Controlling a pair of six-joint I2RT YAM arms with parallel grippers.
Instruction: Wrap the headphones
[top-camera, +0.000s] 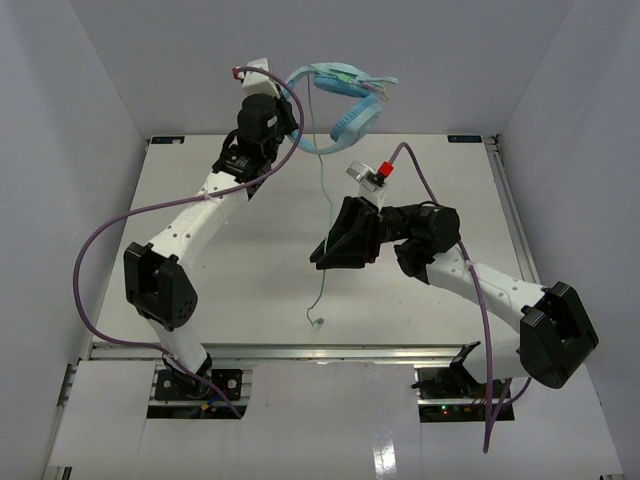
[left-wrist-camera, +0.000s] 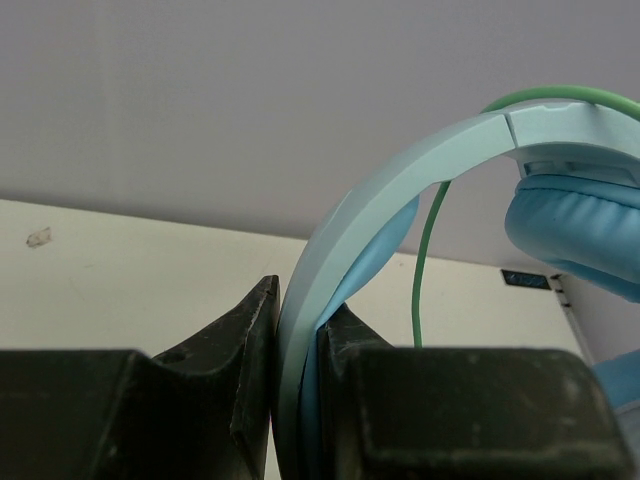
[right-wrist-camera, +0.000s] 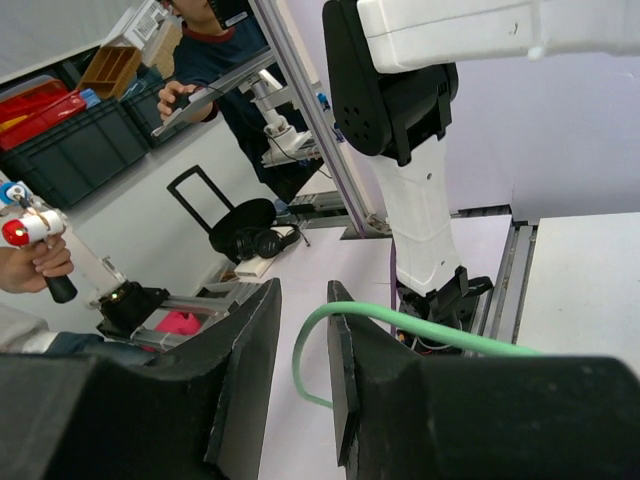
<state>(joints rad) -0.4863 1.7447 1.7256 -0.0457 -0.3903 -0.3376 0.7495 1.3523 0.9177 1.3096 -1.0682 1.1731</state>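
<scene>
The light blue headphones (top-camera: 345, 100) hang in the air above the table's far edge. My left gripper (top-camera: 285, 100) is shut on their headband (left-wrist-camera: 300, 400). An earcup (left-wrist-camera: 585, 225) shows at the right of the left wrist view. The thin green cable (top-camera: 324, 200) hangs from the headphones down to the table, and its plug end (top-camera: 317, 321) lies near the front. My right gripper (top-camera: 323, 258) is open at the cable, at mid-height. In the right wrist view the cable (right-wrist-camera: 420, 325) bends over one fingertip and drops through the gap between the jaws (right-wrist-camera: 305, 300), not pinched.
The white table (top-camera: 250, 260) lies between grey side walls, with a metal rail (top-camera: 300, 350) along its near edge. The left arm's purple cable (top-camera: 100, 250) loops out to the left. The right wrist view shows the left arm's base (right-wrist-camera: 420, 230) and people beyond the table.
</scene>
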